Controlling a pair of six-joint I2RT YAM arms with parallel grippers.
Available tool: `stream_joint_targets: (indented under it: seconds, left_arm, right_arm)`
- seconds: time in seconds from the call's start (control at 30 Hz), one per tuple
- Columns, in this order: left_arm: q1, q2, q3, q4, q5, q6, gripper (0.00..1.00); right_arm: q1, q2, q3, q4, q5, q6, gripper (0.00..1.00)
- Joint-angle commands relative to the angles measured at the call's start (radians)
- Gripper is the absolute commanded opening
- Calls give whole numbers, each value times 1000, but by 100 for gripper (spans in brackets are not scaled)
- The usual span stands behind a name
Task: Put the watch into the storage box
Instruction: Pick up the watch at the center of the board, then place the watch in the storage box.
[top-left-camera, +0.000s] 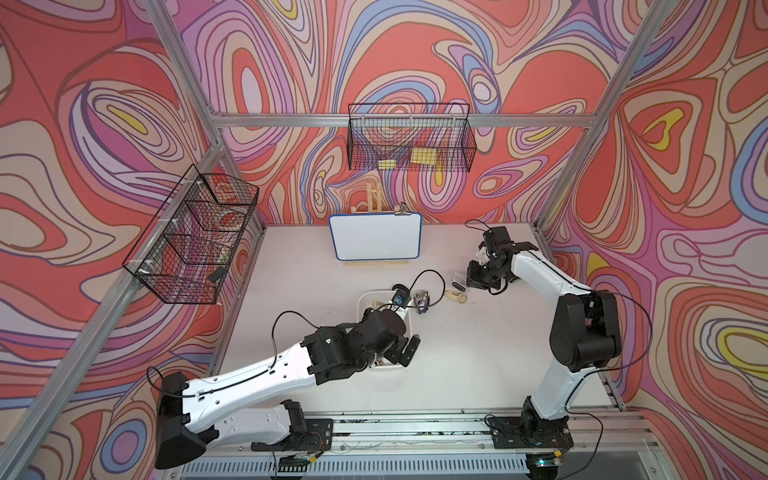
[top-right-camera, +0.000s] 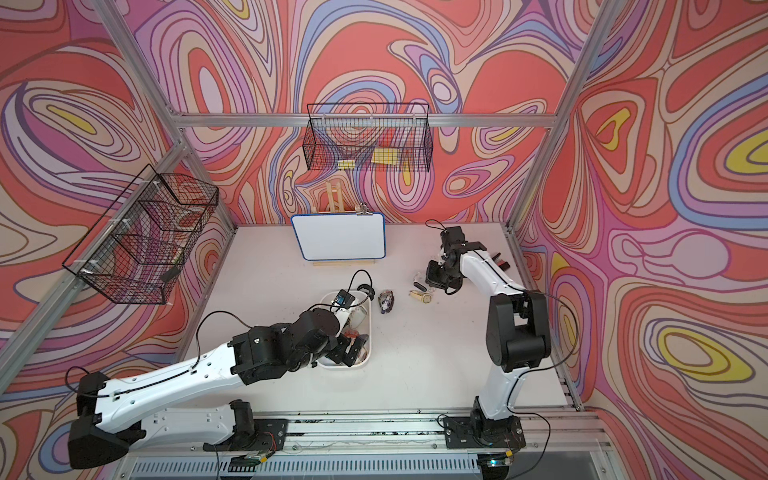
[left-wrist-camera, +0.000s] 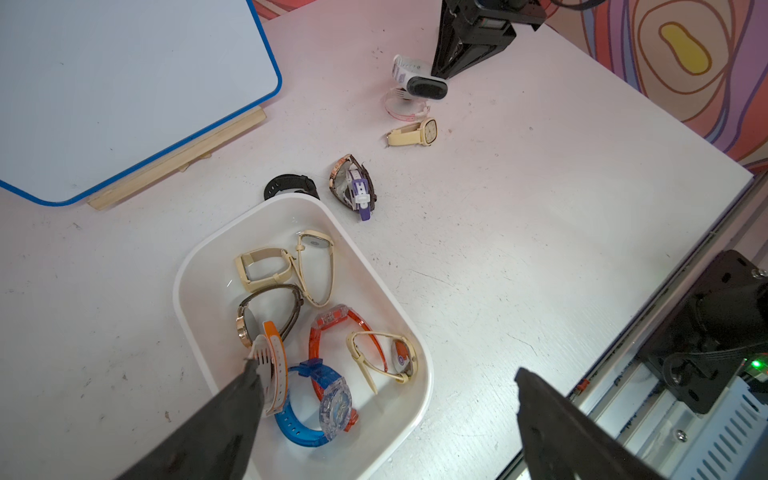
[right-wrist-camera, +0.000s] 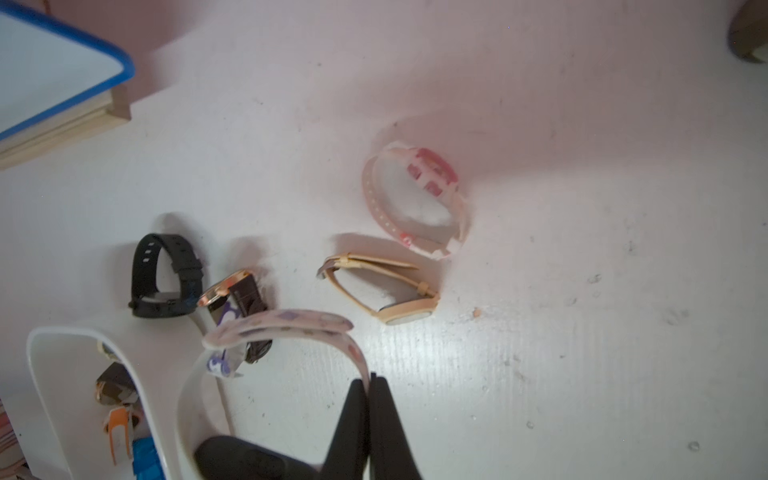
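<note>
- We find the right fingers (right-wrist-camera: 357, 415) pressed flat together on the patterned strap of the watch (right-wrist-camera: 286, 320), well out from its black face. The watch is clear of the counter (right-wrist-camera: 582, 332).
- The watch is toward the right of the counter, well apart from the storage box (left-wrist-camera: 183, 291).
- In our judgement the hold is thin. With only the strap gripped, the face can swing, so the lift should be plain and the carry slow.
- The path should pass above the cream watch (right-wrist-camera: 386, 286) and the brown watch (left-wrist-camera: 353, 187), which lie between.
- The left fingers (left-wrist-camera: 232, 415) stand wide over the near end of the storage box, one tip at an orange-and-white strap. We advise releasing at the barer far end, clear of that arm.
- The box holds several watches, so a low release should limit bouncing.
- The counter is white and level, scuffed and speckled with dark marks.
- A whiteboard (top-left-camera: 376, 237) stands on a wooden easel at the back. Black wire baskets (top-left-camera: 409, 137) hang from the aluminium frame, and the walls are swirl-patterned.
</note>
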Motion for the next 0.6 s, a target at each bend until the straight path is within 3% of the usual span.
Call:
stream_joint_targets:
  seconds: [0.0,0.2,0.57]
  left_arm:
    - [6,-67,-20,-76,-38,-27,100]
    - [6,-215,-58,-178,-89,-77,100]
    - [6,-328,-67,-277,-153,-111,100]
  right_arm:
    - [141,-77,-22,-38,33,-25,0]
    - [389,-83,-19,24,-3,-10,0]
    - [541,142,144,9,22,-49,0]
